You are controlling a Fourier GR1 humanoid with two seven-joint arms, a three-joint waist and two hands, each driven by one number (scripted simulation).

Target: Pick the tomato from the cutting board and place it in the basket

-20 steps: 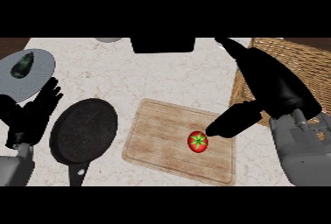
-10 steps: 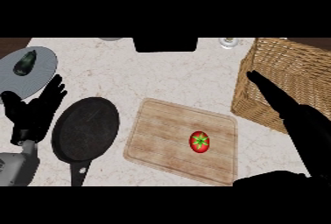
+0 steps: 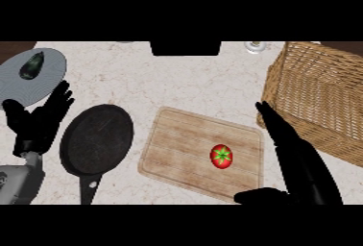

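Cutting board (image 3: 177, 144) bears tomato (image 3: 222, 156) beside right robot hand (image 3: 299, 161).

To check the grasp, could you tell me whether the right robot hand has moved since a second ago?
Yes: the black right robot hand has shifted left, toward the round red tomato, to the rectangular wooden cutting board's right edge.
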